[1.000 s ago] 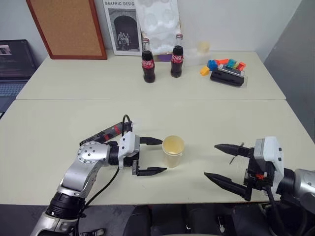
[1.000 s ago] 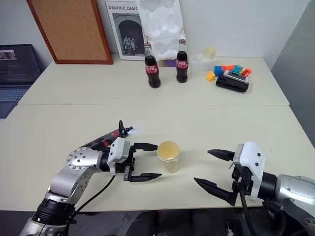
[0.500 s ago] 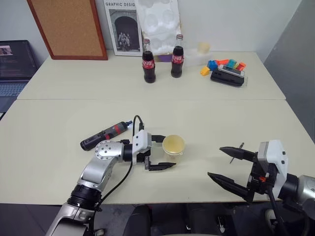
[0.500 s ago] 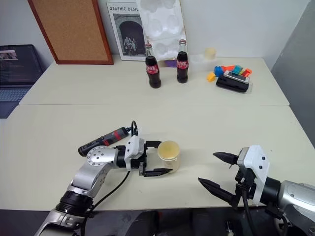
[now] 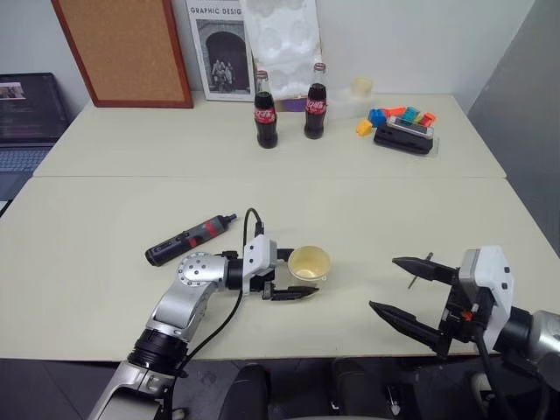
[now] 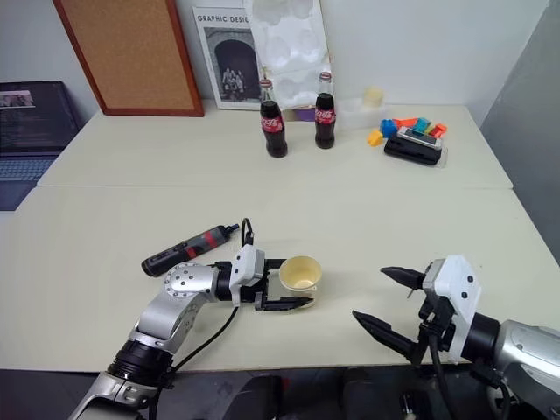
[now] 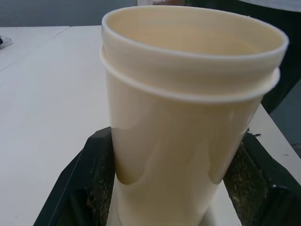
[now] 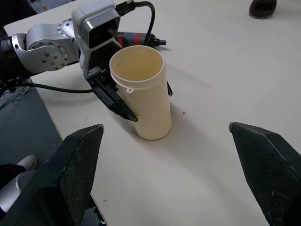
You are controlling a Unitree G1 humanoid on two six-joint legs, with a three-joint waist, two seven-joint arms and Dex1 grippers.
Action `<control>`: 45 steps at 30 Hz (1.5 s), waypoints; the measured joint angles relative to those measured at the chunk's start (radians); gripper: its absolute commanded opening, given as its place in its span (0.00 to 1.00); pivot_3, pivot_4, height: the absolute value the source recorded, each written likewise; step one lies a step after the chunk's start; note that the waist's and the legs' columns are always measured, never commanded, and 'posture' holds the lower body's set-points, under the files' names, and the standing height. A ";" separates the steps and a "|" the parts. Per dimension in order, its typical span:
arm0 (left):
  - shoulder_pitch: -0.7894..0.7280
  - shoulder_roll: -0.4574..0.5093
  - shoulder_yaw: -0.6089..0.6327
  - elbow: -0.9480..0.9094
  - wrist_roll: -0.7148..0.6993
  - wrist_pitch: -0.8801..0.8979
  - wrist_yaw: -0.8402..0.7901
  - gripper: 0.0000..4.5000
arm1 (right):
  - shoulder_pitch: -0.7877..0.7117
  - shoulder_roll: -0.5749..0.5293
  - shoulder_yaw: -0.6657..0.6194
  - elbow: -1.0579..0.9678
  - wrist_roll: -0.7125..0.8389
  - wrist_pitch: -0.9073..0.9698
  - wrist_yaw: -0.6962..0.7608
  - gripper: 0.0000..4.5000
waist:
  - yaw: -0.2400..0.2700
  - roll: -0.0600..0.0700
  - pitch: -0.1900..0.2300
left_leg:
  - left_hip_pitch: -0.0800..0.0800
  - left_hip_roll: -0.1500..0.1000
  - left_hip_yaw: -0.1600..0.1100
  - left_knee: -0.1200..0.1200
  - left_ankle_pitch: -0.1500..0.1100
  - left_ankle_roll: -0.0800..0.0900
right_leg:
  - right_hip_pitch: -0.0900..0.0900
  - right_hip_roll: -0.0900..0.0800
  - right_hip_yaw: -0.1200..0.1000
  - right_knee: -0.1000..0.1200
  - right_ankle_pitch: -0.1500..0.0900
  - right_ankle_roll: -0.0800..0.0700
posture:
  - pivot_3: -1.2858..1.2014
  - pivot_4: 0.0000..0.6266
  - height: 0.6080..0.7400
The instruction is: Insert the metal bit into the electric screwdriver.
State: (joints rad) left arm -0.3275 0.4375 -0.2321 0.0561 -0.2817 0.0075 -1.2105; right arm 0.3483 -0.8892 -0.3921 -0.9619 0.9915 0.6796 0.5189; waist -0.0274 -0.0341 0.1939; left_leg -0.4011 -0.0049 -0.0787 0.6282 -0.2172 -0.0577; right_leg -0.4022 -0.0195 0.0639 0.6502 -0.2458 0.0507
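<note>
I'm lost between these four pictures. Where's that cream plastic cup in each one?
Left eye view: cream cup, lower middle, on the near table.
Right eye view: lower middle again.
Left wrist view: very close, between two black fingers.
Right wrist view: in front of the electric screwdriver.
Shared landmark: the left gripper, its black fingers either side of the cup.

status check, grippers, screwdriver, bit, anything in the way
Left gripper fingers against both sides of cream cup. Right gripper open, empty. Electric screwdriver lying on table behind left arm, untouched. Metal bit: on table by right gripper. Cup upright in the grip.
</note>
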 measured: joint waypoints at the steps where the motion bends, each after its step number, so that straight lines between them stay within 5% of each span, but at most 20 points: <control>1: 0.000 0.000 0.000 0.000 0.000 0.000 0.000 0.67 | 0.000 0.000 0.002 0.000 -0.001 -0.001 0.000 1.00 | 0.000 0.000 0.000 | 0.000 0.000 0.000 0.000 0.000 0.000 | 0.000 0.000 0.000 0.000 0.000 0.000 | 0.52 0.24 1.00; 8: -0.021 0.000 0.015 -0.011 -0.011 0.045 0.029 0.67 | -0.017 0.000 0.023 0.000 -0.011 -0.016 0.000 1.00 | 0.000 0.000 0.000 | 0.000 0.000 0.000 0.000 0.000 0.000 | 0.000 0.000 0.000 0.000 0.001 0.001 | 0.52 0.24 1.00; 17: -0.244 -0.001 0.218 -0.070 -0.140 0.388 0.306 0.67 | -0.201 0.016 0.109 0.010 0.004 -0.007 -0.065 1.00 | -0.004 -0.001 0.000 | -0.001 0.000 0.000 0.001 0.000 0.000 | -0.001 0.001 0.000 0.000 0.003 0.004 | 0.52 0.24 1.00; 23: -0.493 0.054 0.341 0.233 -0.070 0.382 0.527 0.67 | -0.506 0.087 0.243 0.093 0.053 0.044 -0.178 1.00 | -0.006 -0.002 0.001 | -0.001 0.000 0.000 0.001 0.001 0.001 | -0.002 0.002 0.001 0.000 0.006 0.004 | 0.52 0.24 1.00; 30: -0.697 0.133 0.419 0.774 0.076 0.119 0.778 0.67 | -0.767 0.232 0.438 0.202 -0.063 0.105 -0.289 1.00 | 0.000 -0.002 0.001 | -0.004 0.000 -0.001 0.000 0.001 0.002 | -0.004 0.001 -0.001 -0.002 0.005 0.004 | 0.52 0.24 1.00; 37: -0.735 0.137 0.466 1.107 0.127 -0.063 0.939 0.67 | -0.809 0.301 0.494 0.253 -0.157 0.126 -0.324 1.00 | 0.004 -0.002 0.001 | -0.011 -0.002 -0.003 0.001 0.001 0.002 | -0.008 -0.001 -0.003 -0.002 0.008 0.000 | 0.52 0.24 1.00; 45: -0.738 0.086 0.529 1.242 0.122 -0.133 0.965 0.67 | -0.794 0.327 0.488 0.258 -0.184 0.164 -0.346 1.00 | 0.002 -0.002 0.001 | -0.011 -0.002 -0.004 0.002 0.001 0.002 | -0.008 -0.001 -0.005 0.000 0.008 0.000 | 0.52 0.24 1.00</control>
State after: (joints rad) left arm -1.0654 0.5239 0.2967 1.2981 -0.1600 -0.1259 -0.2458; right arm -0.4455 -0.5626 0.0964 -0.7034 0.8074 0.8440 0.1729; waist -0.0255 -0.0363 0.1948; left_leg -0.4118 -0.0066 -0.0826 0.6299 -0.2164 -0.0556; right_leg -0.4105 -0.0206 0.0593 0.6503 -0.2375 0.0510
